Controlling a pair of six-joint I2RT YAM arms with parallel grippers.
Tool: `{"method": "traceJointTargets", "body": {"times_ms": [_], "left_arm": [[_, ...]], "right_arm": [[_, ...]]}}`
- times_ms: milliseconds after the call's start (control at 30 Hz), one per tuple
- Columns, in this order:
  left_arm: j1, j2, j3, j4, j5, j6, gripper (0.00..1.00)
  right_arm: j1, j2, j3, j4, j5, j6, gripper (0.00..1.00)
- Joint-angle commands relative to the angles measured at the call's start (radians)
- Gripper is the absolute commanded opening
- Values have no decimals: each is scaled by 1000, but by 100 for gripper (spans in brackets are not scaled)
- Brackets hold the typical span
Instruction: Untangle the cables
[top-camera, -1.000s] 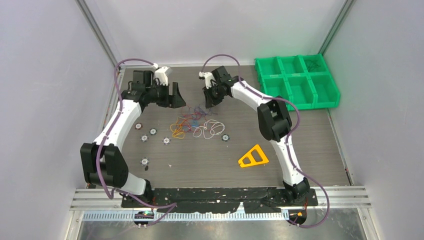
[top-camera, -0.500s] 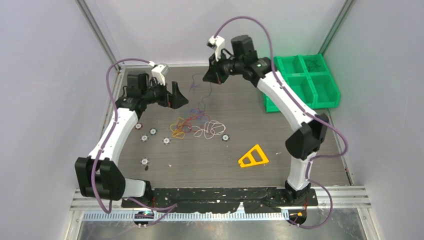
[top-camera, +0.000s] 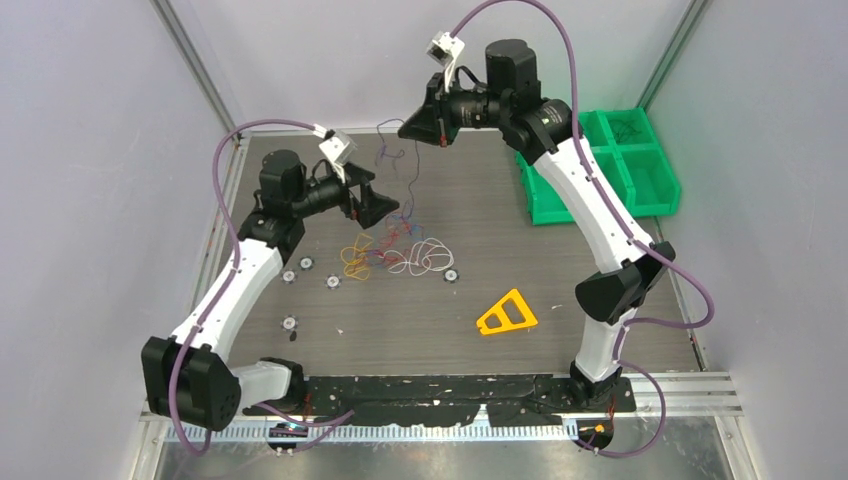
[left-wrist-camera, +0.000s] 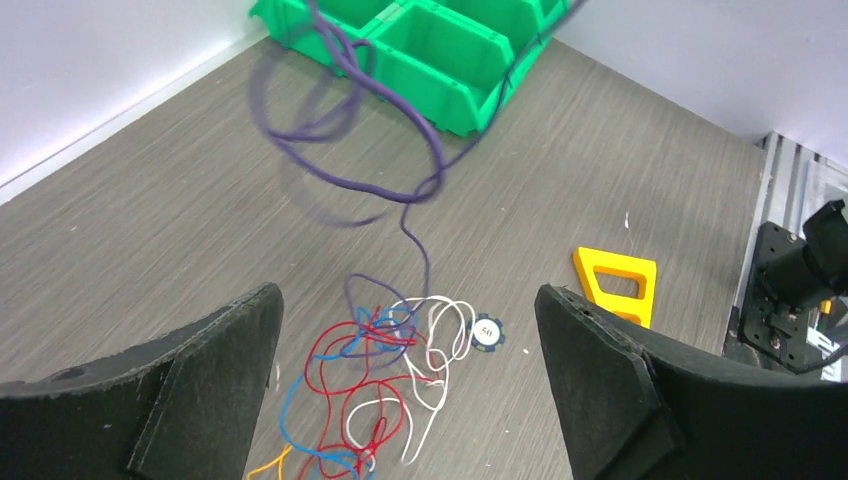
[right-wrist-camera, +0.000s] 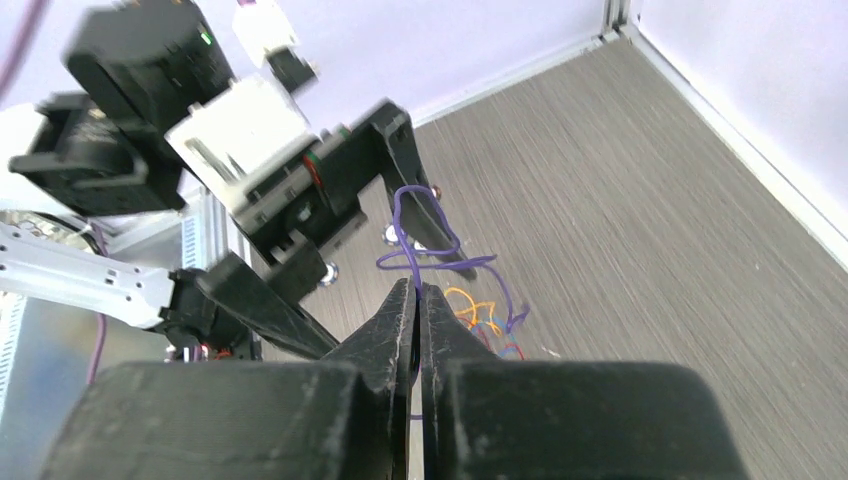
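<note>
The right end effector (top-camera: 408, 128) is clenched on a purple cable (left-wrist-camera: 406, 203) and held high at the far centre. This lets the strand hang free and draw out of the heap of cables (top-camera: 395, 255) lying in the middle of the desk (top-camera: 420, 330), which its lower end meets. The left end effector (top-camera: 388, 207) is released, jaws wide, just left of the hanging strand, apparently positioned to take the strand or restrain the heap.
</note>
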Motion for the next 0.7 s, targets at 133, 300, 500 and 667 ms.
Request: {"method": "traceJointTargets", "body": {"times_ms": [133, 300, 500, 667], "left_arm": [[-78, 88, 1, 296, 13, -83, 87], [-156, 227, 16, 357, -52, -127, 68], [-147, 293, -49, 262, -71, -22, 26], [-71, 241, -137, 206, -63, -1, 13]], "right_arm": [[4, -42, 60, 122, -80, 173, 5], [3, -42, 92, 196, -85, 250, 5], [-53, -38, 235, 285, -67, 369, 5], [-149, -60, 263, 350, -58, 434, 6]]}}
